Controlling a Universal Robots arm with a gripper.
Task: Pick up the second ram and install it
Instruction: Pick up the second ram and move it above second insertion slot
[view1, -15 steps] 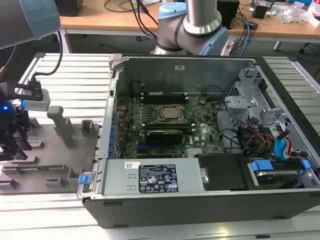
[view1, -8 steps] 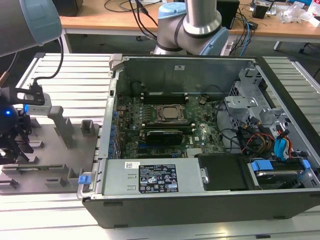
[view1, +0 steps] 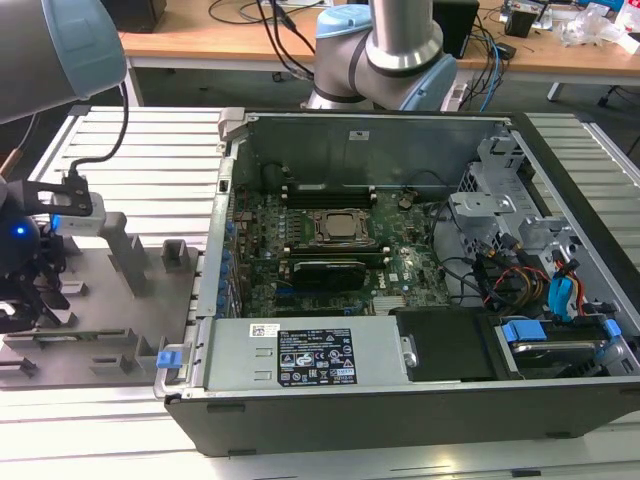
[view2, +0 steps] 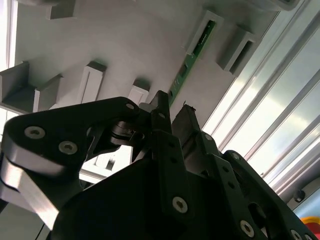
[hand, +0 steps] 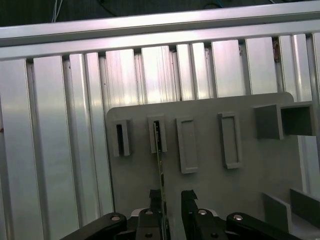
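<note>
While the gripper hangs low over the grey slotted tray, its two black fingers are parted, with a clear gap between them, and clamp nothing. The second ram stands on its long edge on the tray, its far end seated in one of the tray's raised slot blocks.

In the first wrist view the ram shows edge-on as a thin line. It runs from that block across the tray into the gap between the fingers, just beside one finger and apart from the other. Whether it touches the nearer finger I cannot tell. In the second wrist view the strip's green face shows, and its near end passes behind the fingertips.

The tray lies on a ribbed aluminium table. In the exterior view an open computer case stands just beside the tray. The motherboard lies inside the case, well apart from the tray.
</note>
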